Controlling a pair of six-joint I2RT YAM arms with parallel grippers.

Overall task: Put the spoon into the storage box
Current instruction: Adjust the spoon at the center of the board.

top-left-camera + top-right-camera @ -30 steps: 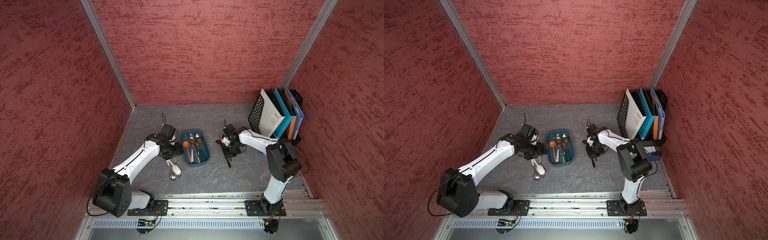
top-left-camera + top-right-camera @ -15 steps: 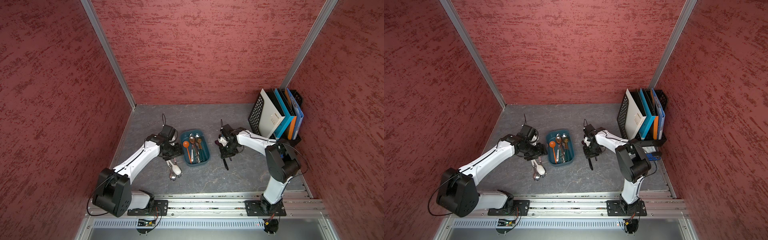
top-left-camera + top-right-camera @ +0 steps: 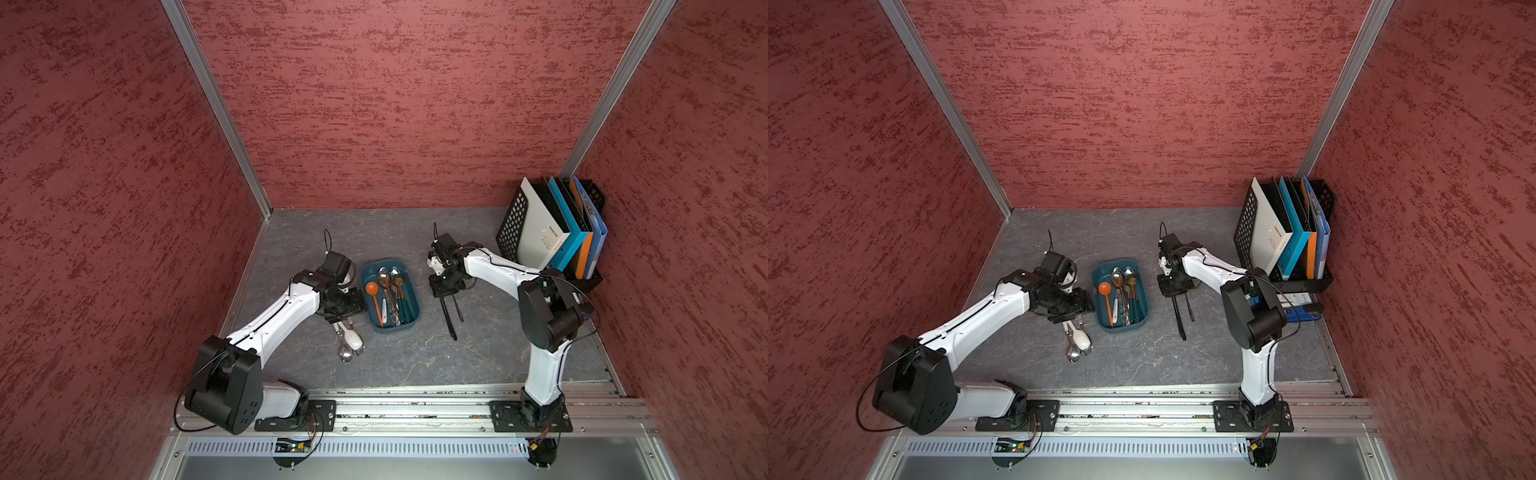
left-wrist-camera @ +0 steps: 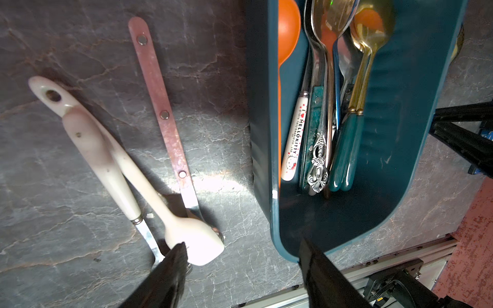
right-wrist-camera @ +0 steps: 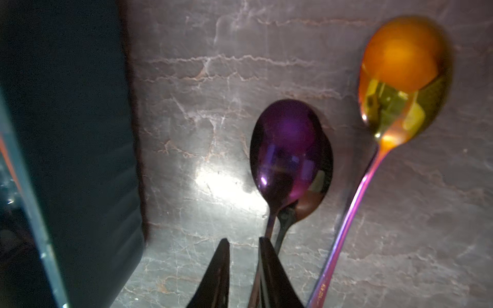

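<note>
The storage box (image 3: 415, 309) (image 3: 1144, 309) is a dark teal tray in the middle of the table with several spoons in it. My right gripper (image 5: 244, 240) (image 3: 445, 291) is low over the table, right of the box wall (image 5: 66, 133). Its jaws stand a narrow gap apart, with table showing between them. The purple spoon (image 5: 288, 149) lies just ahead, its handle running along one finger. A darker spoon (image 5: 314, 202) lies under it and a gold spoon (image 5: 402, 74) beside it. My left gripper (image 4: 242, 242) (image 3: 345, 313) is open and empty, over the table by the box's corner (image 4: 282, 240).
Three loose spoons lie left of the box: a cream ceramic one (image 4: 149, 186), a cream-handled one (image 4: 98, 149) and a pink-handled one (image 4: 162, 106). A black mesh file rack (image 3: 511, 224) with folders (image 3: 557, 232) stands at the back right. Red walls enclose the table, and an aluminium rail (image 3: 415, 409) runs along its front.
My right gripper has shifted a little toward the storage box, and the dark spoon handles under it have shifted with it. The left arm has not moved.
</note>
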